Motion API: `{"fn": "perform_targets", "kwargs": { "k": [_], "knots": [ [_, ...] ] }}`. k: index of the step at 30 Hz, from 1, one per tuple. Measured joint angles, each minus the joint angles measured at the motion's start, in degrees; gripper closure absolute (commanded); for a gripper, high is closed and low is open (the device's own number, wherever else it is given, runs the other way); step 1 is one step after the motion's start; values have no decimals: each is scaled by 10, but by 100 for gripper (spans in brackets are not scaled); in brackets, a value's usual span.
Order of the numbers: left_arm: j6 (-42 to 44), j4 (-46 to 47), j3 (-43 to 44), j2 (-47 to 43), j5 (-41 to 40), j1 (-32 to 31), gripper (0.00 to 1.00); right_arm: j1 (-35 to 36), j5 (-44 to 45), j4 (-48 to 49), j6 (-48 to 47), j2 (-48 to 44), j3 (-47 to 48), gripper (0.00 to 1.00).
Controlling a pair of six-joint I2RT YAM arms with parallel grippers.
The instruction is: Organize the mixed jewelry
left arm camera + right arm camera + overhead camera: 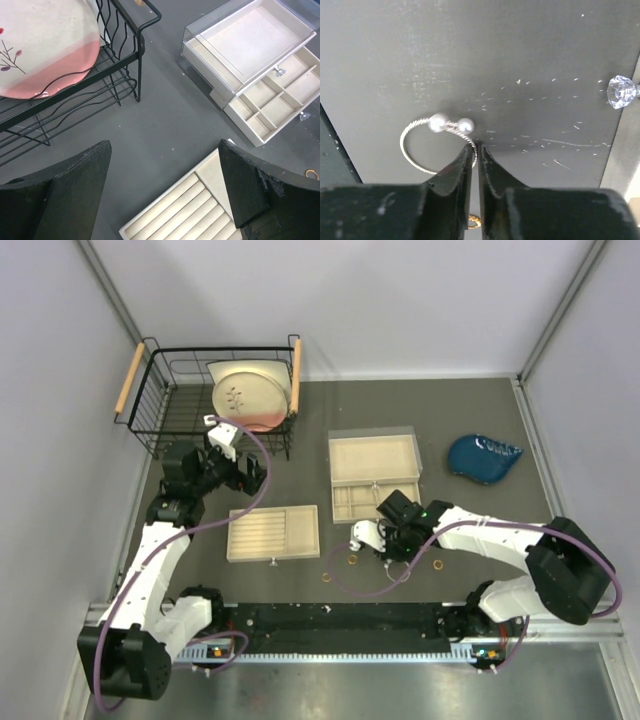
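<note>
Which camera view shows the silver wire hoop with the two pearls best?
The right wrist view: the silver hoop lies close and sharp, both pearls clear, its wire between the right gripper's fingertips. In the top view it is small and partly hidden. The left wrist view does not show it.

- A black wire basket (160,405) holding a plate (250,395) fills the far-left corner. The left gripper (164,150) hangs just in front of it, fingers spread wide.
- A bare strip of dark mat (310,460) runs between the basket and the beige drawer box (375,455).
- The box's open drawer (360,502) juts toward the arms. The right gripper (475,150), pinched on the silver hoop (438,122), sits just before it.
- The ridged tray (272,532) blocks the centre-left.
- Small gold rings (327,576) dot the near mat.
- Open mat lies right of the box, up to a blue dish (483,458).
</note>
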Motion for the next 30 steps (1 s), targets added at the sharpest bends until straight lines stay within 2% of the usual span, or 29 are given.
{"fn": "perform_targets", "kwargs": {
  "k": [9, 21, 30],
  "knots": [
    [3, 4, -4, -3, -9, 0, 6, 6, 19, -23, 6, 2, 20, 100],
    [3, 10, -5, -3, -39, 0, 6, 6, 16, -143, 16, 7, 255, 100],
    [-5, 17, -5, -3, -86, 0, 7, 6, 23, -159, 42, 82, 351, 100]
  ]
}}
